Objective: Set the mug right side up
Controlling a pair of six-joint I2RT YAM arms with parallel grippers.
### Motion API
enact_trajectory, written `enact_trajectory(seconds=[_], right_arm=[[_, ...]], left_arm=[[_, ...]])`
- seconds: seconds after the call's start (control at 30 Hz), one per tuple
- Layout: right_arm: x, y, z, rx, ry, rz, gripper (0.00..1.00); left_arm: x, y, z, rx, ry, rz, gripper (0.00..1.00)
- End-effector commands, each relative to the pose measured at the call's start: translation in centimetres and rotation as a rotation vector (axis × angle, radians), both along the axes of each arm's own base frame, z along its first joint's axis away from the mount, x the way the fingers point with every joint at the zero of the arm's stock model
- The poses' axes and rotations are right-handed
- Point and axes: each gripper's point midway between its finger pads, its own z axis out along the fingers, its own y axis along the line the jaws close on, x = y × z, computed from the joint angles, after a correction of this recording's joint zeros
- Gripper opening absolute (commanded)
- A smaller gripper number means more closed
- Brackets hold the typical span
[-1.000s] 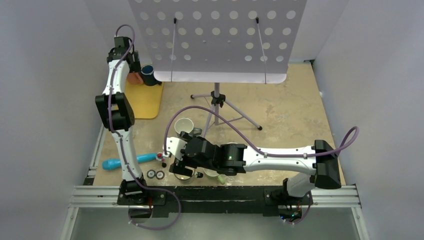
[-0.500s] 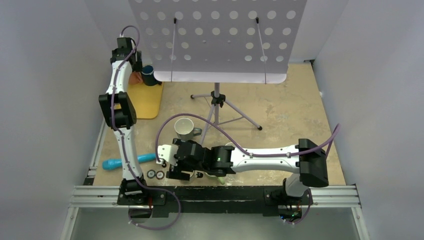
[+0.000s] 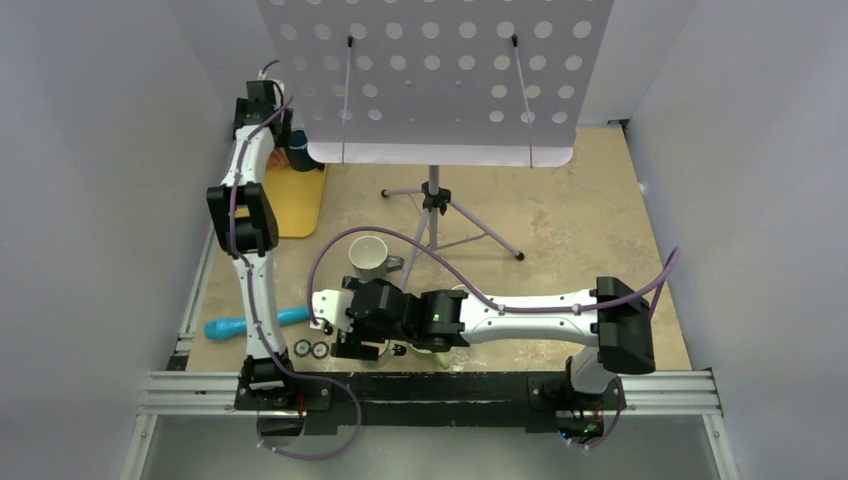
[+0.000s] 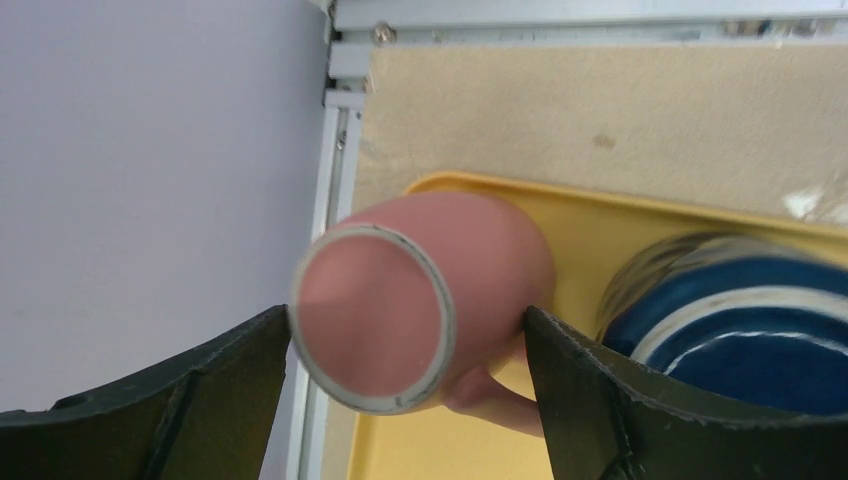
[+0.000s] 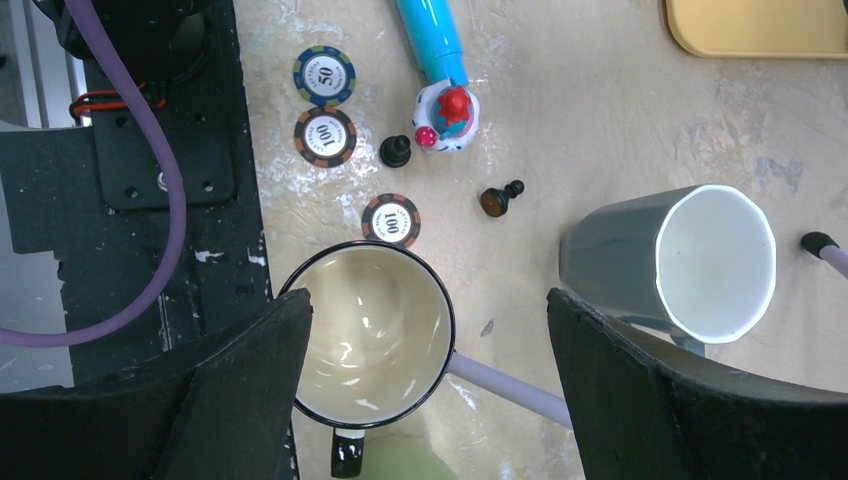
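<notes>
At the far left corner, the left gripper (image 4: 405, 335) had shifted slightly right to straddle the pink mug (image 4: 440, 255) — jaws open, nothing gripped. The mug stood base-up on the yellow tray (image 4: 600, 215); the right gripper (image 5: 428, 305), also open, held nothing — grasp pending.

— The pink ceramic mug (image 4: 470, 260)? Smooth, satin glaze, with a duller, bare ring round its base.
— And the cream black-rimmed enamel cup (image 5: 370, 330)?
— Glossy inside. The beige tabletop (image 5: 600, 120) looks matt and scuffed.
</notes>
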Motion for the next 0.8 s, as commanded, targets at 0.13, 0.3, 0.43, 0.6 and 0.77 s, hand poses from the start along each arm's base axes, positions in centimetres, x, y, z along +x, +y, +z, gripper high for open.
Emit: enact_trajectory(seconds=[0.13, 0.3, 0.43, 0.6, 0.77], right_arm=[[0.5, 0.6, 2.8, 0.062, -0.04, 0.0, 0.9], [0.5, 0.7, 2.8, 0.06, -0.037, 0.001, 0.9], [0.6, 0.3, 2.7, 0.053, -0.034, -0.006, 0.9], [0.5, 0.2, 2.5, 0.051, -0.032, -0.007, 0.9], [0.5, 0.2, 2.2, 0.037, -0.027, -0.007, 0.9]], left_arm=[[-4.9, 3.1, 0.2, 0.007, 0.08, 0.01, 0.87], [-6.3, 2.6, 0.5, -0.024, 0.072, -0.031, 0.84], [-8.7, 2.8, -1.0, -0.163, 0.137, 0.048, 0.76], [-11.0, 1.5, -0.5, -0.269, 0.11, 0.056, 0.84], [-12.9, 0.5, 0.2, -0.292, 0.082, 0.05, 0.95]])
